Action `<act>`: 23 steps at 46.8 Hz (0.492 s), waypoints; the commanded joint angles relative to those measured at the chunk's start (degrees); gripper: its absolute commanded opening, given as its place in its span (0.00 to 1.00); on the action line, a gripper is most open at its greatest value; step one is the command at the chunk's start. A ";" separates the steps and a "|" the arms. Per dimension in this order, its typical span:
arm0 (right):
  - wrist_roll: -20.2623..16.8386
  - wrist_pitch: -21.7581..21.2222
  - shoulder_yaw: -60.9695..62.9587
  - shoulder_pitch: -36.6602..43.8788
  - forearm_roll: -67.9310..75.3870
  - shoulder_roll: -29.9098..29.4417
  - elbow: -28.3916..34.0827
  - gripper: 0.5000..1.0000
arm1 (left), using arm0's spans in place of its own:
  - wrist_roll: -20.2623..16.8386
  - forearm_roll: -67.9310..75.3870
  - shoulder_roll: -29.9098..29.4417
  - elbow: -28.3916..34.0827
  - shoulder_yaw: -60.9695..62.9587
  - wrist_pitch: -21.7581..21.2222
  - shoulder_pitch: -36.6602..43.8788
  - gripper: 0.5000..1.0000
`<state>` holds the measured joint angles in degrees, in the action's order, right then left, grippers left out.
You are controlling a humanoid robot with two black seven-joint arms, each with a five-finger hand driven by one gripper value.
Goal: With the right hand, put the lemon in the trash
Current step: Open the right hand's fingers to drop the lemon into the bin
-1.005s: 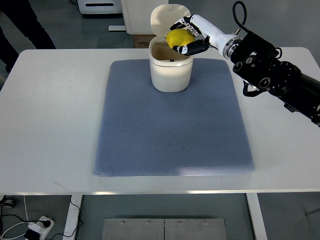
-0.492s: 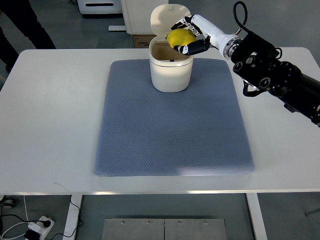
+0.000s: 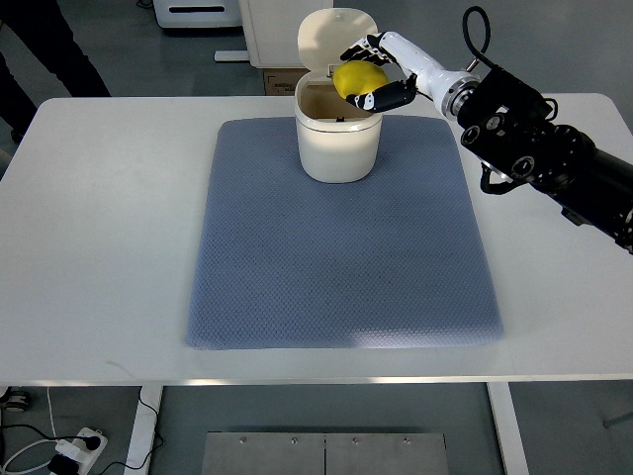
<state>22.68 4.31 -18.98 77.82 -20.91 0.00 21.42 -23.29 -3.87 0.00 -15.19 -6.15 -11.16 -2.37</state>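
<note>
A cream trash bin (image 3: pixel 337 139) stands lid-open at the far edge of a blue mat (image 3: pixel 341 237) on a white surface (image 3: pixel 109 228), with bare mat all around it. The right hand (image 3: pixel 381 74), fingers clamped on the lemon (image 3: pixel 354 77), hovers over the bin's right rim, about as high as a second ago.

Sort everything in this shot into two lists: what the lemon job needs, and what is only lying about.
Part of the job:
- lemon, held over the bin's opening
- right hand, fingers closed on the lemon
- trash bin, lid open

Just lying about:
- blue mat under the bin
- white table
- power strip on the floor
</note>
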 commanded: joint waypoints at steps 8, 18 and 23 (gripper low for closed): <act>0.00 0.00 -0.01 -0.04 -0.01 0.00 0.03 0.83 | 0.00 0.00 0.00 -0.01 0.00 0.00 0.00 1.00; 0.00 0.00 0.08 0.22 -0.01 0.00 0.03 0.91 | 0.00 0.00 0.00 -0.01 0.00 0.00 0.00 1.00; 0.17 0.00 0.26 0.14 -0.01 0.00 0.03 0.95 | 0.00 0.00 0.00 0.07 0.00 0.00 0.00 1.00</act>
<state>22.74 4.31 -18.88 78.04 -20.91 0.00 21.44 -23.29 -3.87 0.00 -15.18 -6.15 -11.16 -2.37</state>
